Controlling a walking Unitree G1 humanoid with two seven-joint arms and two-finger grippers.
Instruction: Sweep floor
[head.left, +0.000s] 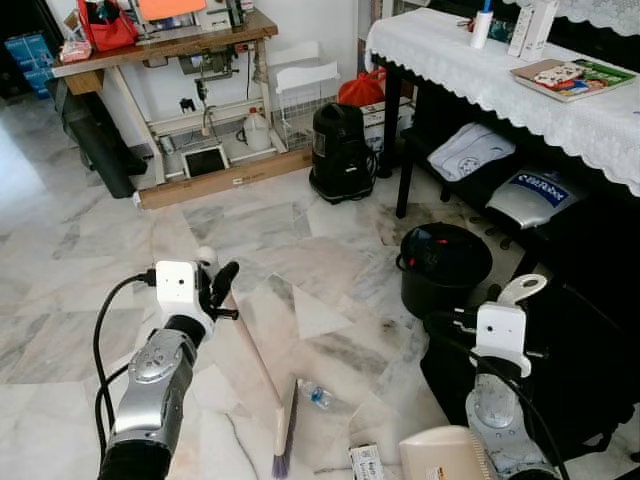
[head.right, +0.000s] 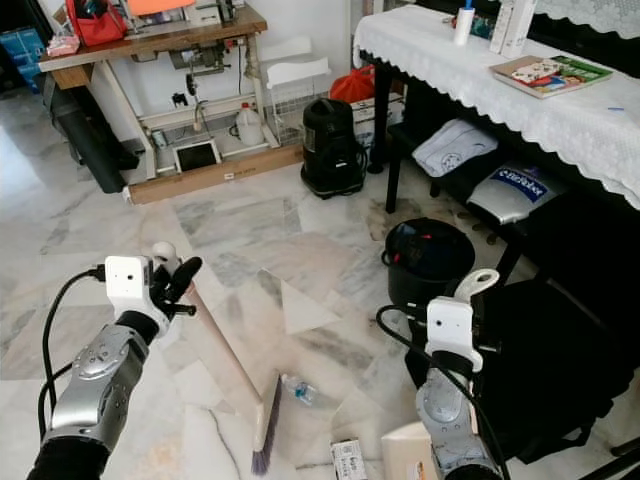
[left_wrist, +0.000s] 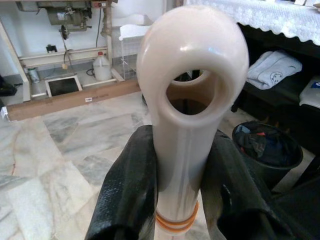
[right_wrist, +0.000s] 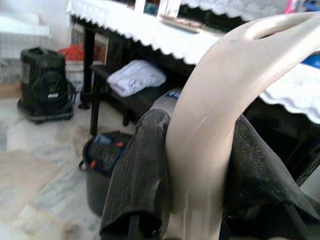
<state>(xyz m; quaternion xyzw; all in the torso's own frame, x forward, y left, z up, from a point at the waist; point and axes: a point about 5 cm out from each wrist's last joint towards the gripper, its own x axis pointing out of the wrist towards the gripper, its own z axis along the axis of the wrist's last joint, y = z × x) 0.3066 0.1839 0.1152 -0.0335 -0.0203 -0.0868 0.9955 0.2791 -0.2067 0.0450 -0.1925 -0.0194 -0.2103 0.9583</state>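
My left gripper (head.left: 220, 285) is shut on the top of a cream broom handle (left_wrist: 187, 100), just under its hanging loop. The broom (head.left: 262, 370) slants down from there to its bristles (head.left: 284, 440) on the marble floor in front of me. A cream dustpan (head.left: 440, 455) sits low at my right, and my right gripper (right_wrist: 200, 135) is shut on its curved handle (head.left: 522, 290). Between bristles and dustpan lie a small crushed plastic bottle (head.left: 316, 396) and a small carton (head.left: 366, 462).
A black bucket (head.left: 445, 265) stands ahead on the right, beside a table with a white lace cloth (head.left: 470, 70). A black vacuum (head.left: 340, 150) and a sewing table (head.left: 165, 45) stand at the back. A black bag (head.left: 585, 360) is close on my right.
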